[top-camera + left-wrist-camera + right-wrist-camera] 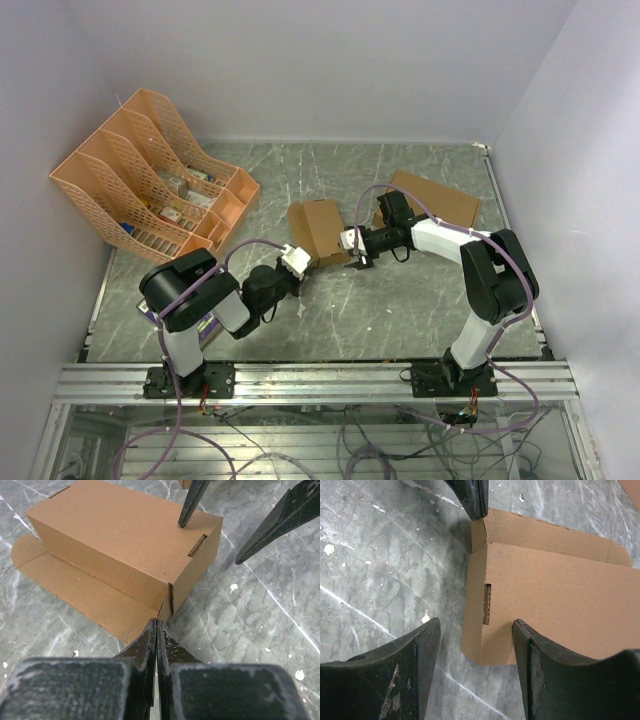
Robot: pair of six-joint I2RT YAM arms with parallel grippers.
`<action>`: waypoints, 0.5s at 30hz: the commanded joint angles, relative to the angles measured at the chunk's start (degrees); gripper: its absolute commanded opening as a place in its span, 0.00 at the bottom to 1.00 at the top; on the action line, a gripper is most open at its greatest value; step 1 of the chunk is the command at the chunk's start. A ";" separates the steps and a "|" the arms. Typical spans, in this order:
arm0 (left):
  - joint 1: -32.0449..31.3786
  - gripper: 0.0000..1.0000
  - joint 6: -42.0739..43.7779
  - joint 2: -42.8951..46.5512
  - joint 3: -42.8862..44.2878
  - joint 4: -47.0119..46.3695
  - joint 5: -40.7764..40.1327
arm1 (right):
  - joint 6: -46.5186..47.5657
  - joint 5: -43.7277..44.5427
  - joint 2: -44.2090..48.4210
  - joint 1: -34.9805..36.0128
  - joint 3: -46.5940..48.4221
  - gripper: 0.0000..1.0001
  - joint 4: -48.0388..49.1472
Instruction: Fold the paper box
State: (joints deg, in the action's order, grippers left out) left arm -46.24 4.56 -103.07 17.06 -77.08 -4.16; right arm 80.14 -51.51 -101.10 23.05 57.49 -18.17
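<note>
Left pincer (156, 630) closed, tips set at the box (125, 535) flap's corner just ahead. Right pincer (476, 625) held open; box end straddled, one finger on top.

Orange plastic mesh file rack (150, 175): contents too small to identify. Wide brown cardboard box (445, 203) partly hidden behind right arm (440, 238). Narrow brown cardboard box (560, 605) cropped at right wrist view's edge.
</note>
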 commanded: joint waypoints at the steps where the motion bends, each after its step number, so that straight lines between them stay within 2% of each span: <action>1: 0.74 0.07 1.94 0.64 -0.01 -3.95 3.78 | -1.83 2.73 -2.52 0.24 -0.48 0.59 -3.48; 11: 1.17 0.07 1.85 0.12 -0.86 -4.18 4.73 | -1.66 2.86 -2.74 0.37 1.21 0.59 -3.84; 15: 1.69 0.07 1.00 1.55 0.56 -0.73 3.42 | -1.69 2.89 -2.79 0.42 1.20 0.58 -3.80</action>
State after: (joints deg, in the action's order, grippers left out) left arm -45.39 5.69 -103.07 16.67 -77.01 -0.82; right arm 79.61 -51.62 -101.84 23.27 58.59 -18.70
